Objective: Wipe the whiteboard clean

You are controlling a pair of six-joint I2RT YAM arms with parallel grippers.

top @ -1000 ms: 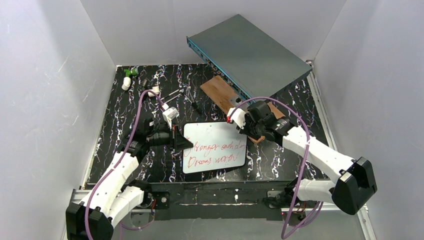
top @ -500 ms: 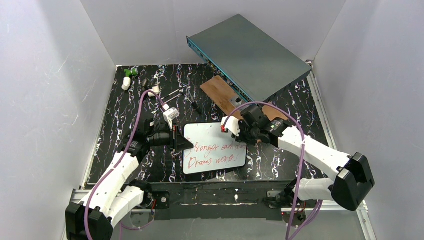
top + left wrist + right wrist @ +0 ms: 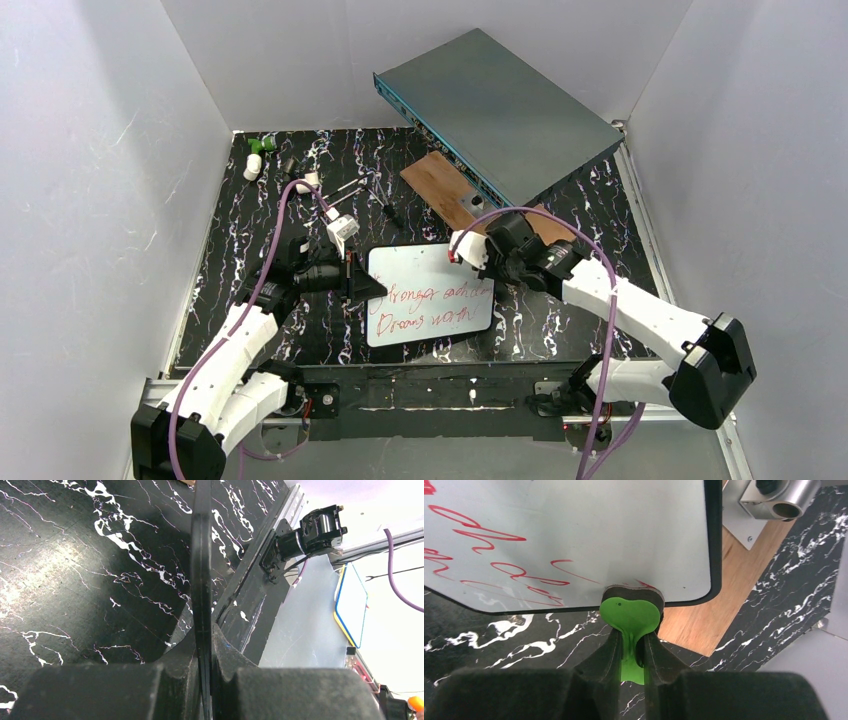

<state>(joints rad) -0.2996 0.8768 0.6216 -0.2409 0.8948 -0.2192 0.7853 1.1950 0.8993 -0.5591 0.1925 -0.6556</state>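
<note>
The whiteboard (image 3: 430,300) is held up above the black marbled table with two lines of red handwriting. My left gripper (image 3: 366,288) is shut on its left rim; the left wrist view shows the thin black edge (image 3: 201,555) running up from between the closed fingers (image 3: 203,636). My right gripper (image 3: 486,268) is over the board's upper right corner, shut on a green eraser (image 3: 629,612). The eraser's dark pad rests on the whiteboard (image 3: 574,530) close to its rounded corner, just below the red strokes.
A grey-teal metal box (image 3: 500,110) leans at the back right, with a brown wooden plank (image 3: 438,180) under its near edge and beside the board's corner (image 3: 704,625). Small white and green parts (image 3: 255,160) and thin tools (image 3: 385,208) lie at the back left.
My right gripper with the eraser swept left over the board's upper right part, then came back slightly right. The left gripper and the board have stayed put.
</note>
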